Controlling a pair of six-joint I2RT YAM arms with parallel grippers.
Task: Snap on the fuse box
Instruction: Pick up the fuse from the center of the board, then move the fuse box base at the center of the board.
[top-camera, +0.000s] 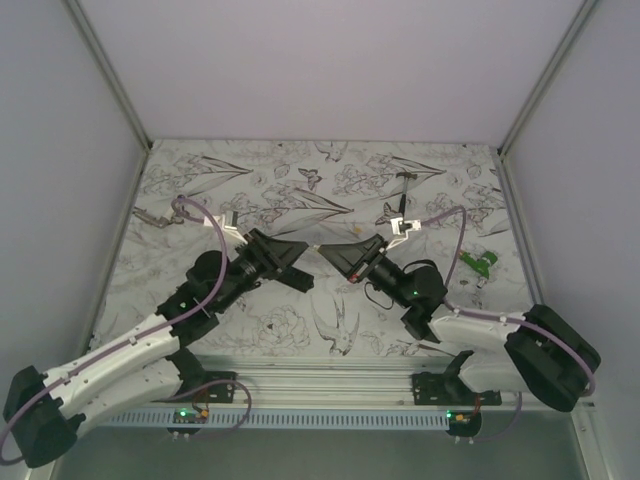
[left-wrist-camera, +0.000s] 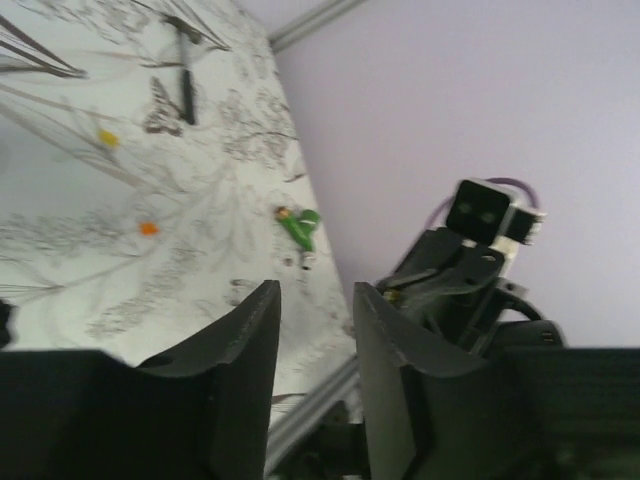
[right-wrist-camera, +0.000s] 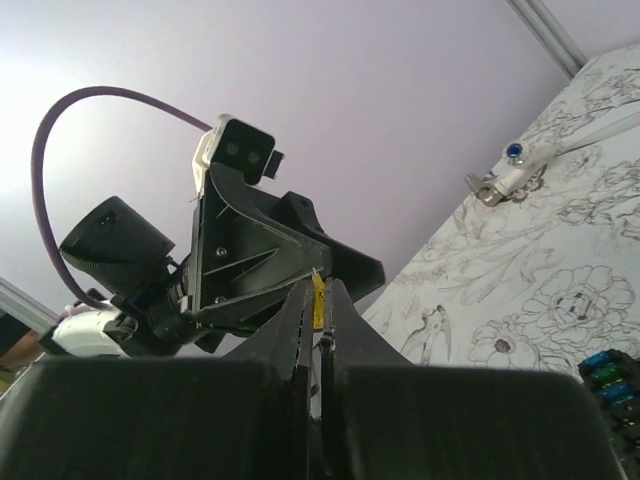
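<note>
The fuse box (right-wrist-camera: 612, 378) shows as a black corner with blue and green bits at the bottom right of the right wrist view. My right gripper (right-wrist-camera: 318, 287) is shut on a thin yellow piece (right-wrist-camera: 318, 300) that sticks up between its tips. The left gripper (left-wrist-camera: 315, 292) is open, with only table and rail showing through the gap. In the top view the left gripper (top-camera: 303, 266) and the right gripper (top-camera: 332, 256) point at each other, tips nearly meeting, above the middle of the table.
A small green object (left-wrist-camera: 298, 226) lies near the right wall, also seen from above as the green object (top-camera: 478, 264). A black-handled hammer (left-wrist-camera: 185, 72) lies at the back. Loose orange (left-wrist-camera: 148, 228) and yellow (left-wrist-camera: 108, 137) bits lie on the patterned cloth. A metal tool (top-camera: 155, 217) is at the left.
</note>
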